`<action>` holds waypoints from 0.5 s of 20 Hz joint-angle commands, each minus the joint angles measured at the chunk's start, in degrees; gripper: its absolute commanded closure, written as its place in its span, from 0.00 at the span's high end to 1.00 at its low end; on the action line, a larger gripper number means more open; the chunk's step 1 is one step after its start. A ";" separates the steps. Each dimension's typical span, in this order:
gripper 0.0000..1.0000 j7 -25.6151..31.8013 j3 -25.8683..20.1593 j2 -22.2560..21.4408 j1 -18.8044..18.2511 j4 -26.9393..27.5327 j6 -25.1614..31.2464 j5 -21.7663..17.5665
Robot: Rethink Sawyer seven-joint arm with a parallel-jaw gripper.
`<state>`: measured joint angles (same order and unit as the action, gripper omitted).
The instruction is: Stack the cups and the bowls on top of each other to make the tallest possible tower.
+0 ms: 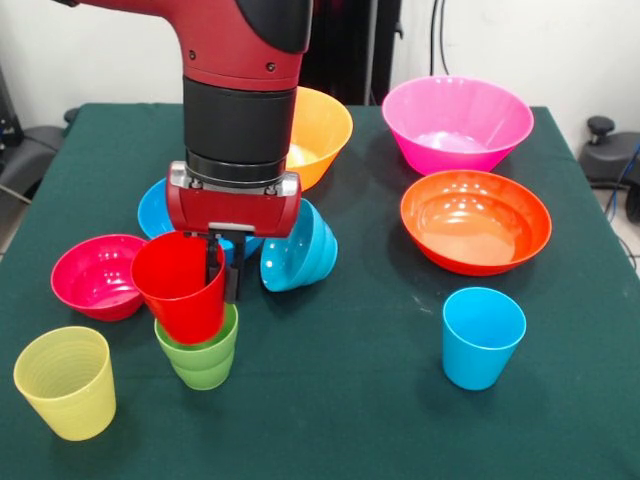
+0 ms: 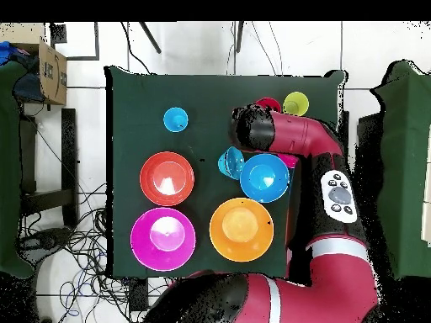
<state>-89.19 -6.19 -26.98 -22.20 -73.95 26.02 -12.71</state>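
My gripper [image 1: 222, 272] is shut on the right rim of the red cup [image 1: 183, 285], with one finger inside it and one outside. The red cup is tilted, and its bottom is just above the lime green cup [image 1: 200, 355], which stands on the table. The yellow cup [image 1: 65, 382] stands at the front left and the light blue cup [image 1: 483, 337] at the front right. The small magenta bowl [image 1: 97, 275] is left of the red cup. The small light blue bowl [image 1: 298, 247] lies on its side right of the gripper. The medium blue bowl [image 1: 153, 210] is partly hidden behind it.
The yellow-orange bowl [image 1: 322, 130], the pink bowl [image 1: 457, 122] and the red-orange bowl [image 1: 476, 220] stand open side up at the back and right. From overhead the arm [image 2: 286, 139] covers the red and green cups. The green tablecloth [image 1: 340, 400] covers the table.
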 commanded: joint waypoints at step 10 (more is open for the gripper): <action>0.00 -1.09 -0.63 4.57 0.54 -2.83 -4.66 -7.97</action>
<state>-89.19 -4.68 -26.71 -22.20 -73.95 25.85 -15.65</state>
